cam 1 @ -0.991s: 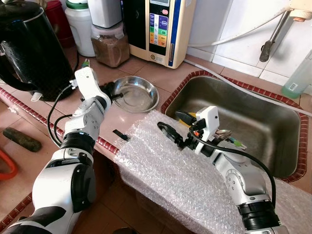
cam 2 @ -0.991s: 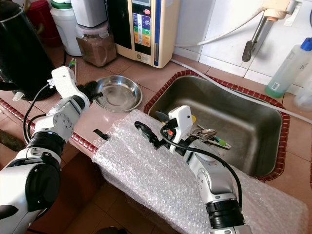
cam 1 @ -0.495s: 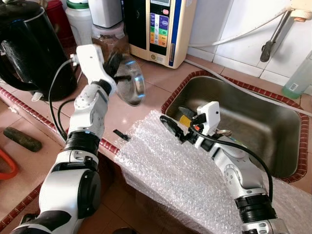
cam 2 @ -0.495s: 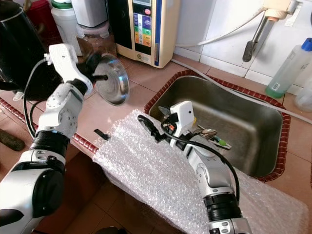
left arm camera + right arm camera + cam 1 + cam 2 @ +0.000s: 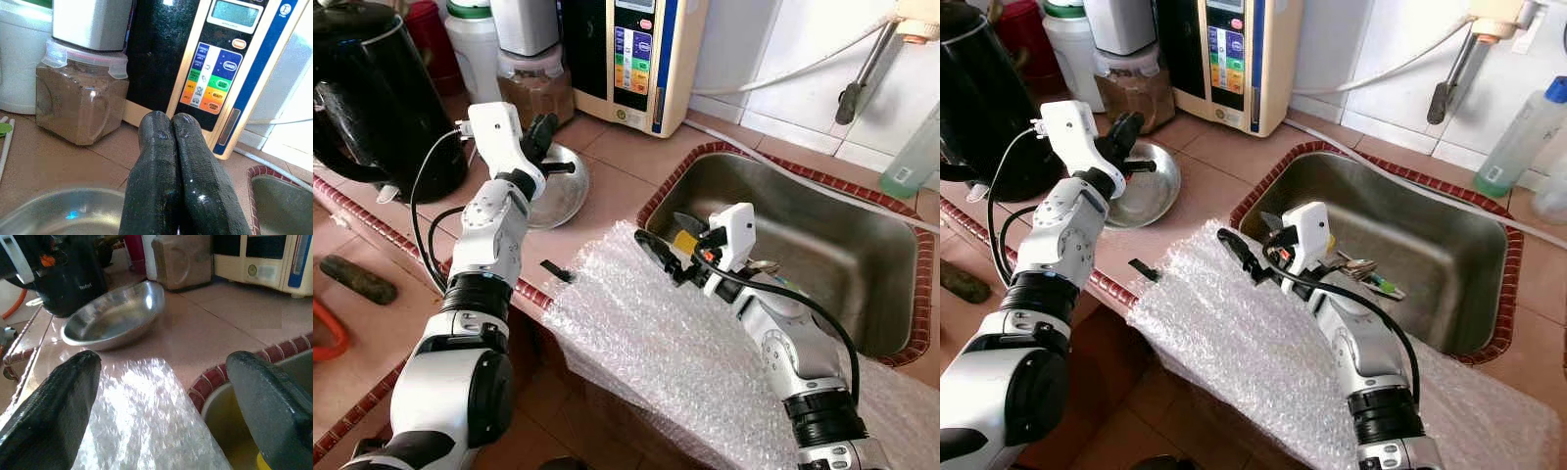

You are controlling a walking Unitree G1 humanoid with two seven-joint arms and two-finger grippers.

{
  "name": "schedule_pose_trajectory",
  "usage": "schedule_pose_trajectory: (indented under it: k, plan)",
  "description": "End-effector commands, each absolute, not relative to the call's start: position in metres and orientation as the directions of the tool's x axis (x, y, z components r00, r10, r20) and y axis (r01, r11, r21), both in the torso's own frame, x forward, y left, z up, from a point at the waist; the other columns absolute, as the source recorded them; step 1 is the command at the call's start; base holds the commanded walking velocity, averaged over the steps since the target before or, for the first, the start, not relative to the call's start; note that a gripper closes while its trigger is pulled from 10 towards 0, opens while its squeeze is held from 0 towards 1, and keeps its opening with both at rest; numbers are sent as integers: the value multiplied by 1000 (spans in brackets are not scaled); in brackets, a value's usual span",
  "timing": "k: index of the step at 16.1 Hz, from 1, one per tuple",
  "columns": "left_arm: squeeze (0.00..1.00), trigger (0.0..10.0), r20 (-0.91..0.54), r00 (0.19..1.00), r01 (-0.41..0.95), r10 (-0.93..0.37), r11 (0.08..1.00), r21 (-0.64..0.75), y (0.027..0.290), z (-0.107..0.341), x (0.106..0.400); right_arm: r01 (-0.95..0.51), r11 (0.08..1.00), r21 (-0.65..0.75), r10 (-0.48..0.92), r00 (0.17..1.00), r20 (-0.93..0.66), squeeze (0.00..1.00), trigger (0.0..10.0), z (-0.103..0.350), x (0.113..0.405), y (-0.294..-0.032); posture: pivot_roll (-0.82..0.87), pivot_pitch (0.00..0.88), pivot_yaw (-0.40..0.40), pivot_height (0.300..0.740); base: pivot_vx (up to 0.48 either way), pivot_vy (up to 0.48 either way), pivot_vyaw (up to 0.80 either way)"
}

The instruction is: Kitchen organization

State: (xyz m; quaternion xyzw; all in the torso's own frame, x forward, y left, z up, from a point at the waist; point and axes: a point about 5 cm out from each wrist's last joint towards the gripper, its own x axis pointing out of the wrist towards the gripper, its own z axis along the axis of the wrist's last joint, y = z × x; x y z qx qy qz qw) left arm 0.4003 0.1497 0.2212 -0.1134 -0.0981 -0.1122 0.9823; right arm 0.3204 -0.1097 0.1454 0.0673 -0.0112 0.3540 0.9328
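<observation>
The left gripper (image 5: 551,147) has its two black fingers (image 5: 161,186) pressed together, and in the head views they are empty above the steel bowl (image 5: 558,186). The bowl sits tilted on the tiled worktop (image 5: 607,186), its near side down and the far edge a little raised, just in front of the black kettle (image 5: 382,98) and the clear jar of brown powder (image 5: 80,105). Behind the jar stand a white canister (image 5: 470,44) and the cream water purifier (image 5: 631,54) with its coloured buttons.

The right gripper (image 5: 664,257) has its fingers (image 5: 46,416) spread wide with nothing between them. It hovers over the edge where the sheet of bubble wrap (image 5: 675,362) meets the rim of the steel sink (image 5: 862,245). The bubble wrap drapes over the front of the worktop and hangs toward the floor. A small black piece (image 5: 555,271) lies on the worktop just beside the wrap's left edge.

In the sink, behind the right wrist, lie some utensils (image 5: 1366,274), partly hidden. A tap (image 5: 862,69) hangs from the tiled wall above the sink, and a green-tinted bottle (image 5: 1518,137) stands at its far right corner.
</observation>
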Motion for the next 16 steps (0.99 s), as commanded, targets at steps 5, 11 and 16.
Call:
schedule_pose_trajectory:
  k: [5,11,16]
  plan:
    - [1000,10000,121,992,-13,45,968,-250,184,207,400,-659,745,99,656,752,66,0,10000,147,323,-111,6,46,-2,740,0,0,0]
    - [1000,10000,-159,956,-275,245,938,-209,218,164,391,-665,741,97,663,747,60,0,10000,146,321,-111,23,55,2,740,0,0,0]
    - [1000,10000,-245,943,-279,224,935,-217,217,147,385,-698,709,100,696,715,66,0,10000,145,318,-101,33,57,10,740,0,0,0]
